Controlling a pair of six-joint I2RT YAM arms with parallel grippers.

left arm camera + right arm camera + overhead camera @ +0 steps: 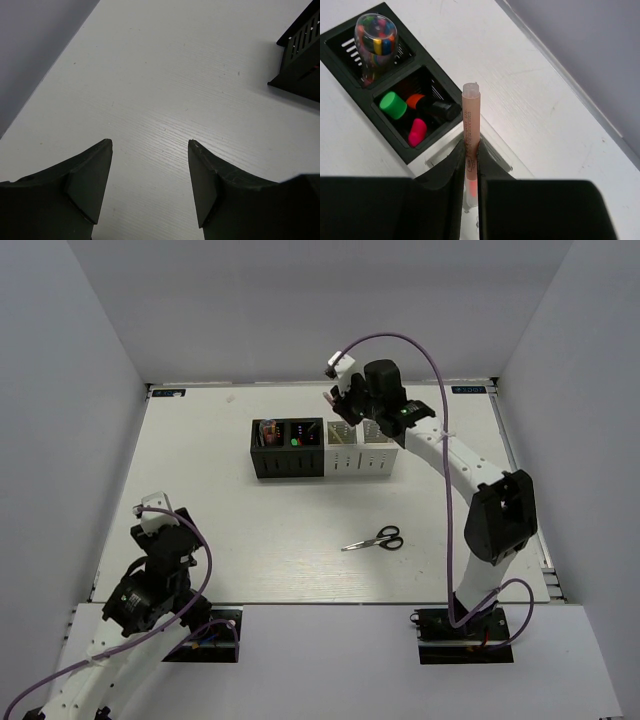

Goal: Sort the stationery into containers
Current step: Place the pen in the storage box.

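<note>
The containers (322, 465) stand in a row at the table's back middle, two black on the left and two white on the right. My right gripper (340, 403) hangs over the white boxes, shut (471, 150) on a thin pink stick (471, 120) held over the first white box (437, 156). The black box beside it (387, 131) holds highlighters with green (393, 105), orange (415, 100) and pink (417, 131) ends. The far black box holds a clear tube (376, 37) of coloured bits. Black-handled scissors (377, 539) lie on the table. My left gripper (157, 518) is open (150, 145) and empty, high over bare table.
White walls close in the table on the left, back and right. The corner of the black container (300, 60) shows at the upper right of the left wrist view. The right arm (470, 475) stretches over the right side of the table.
</note>
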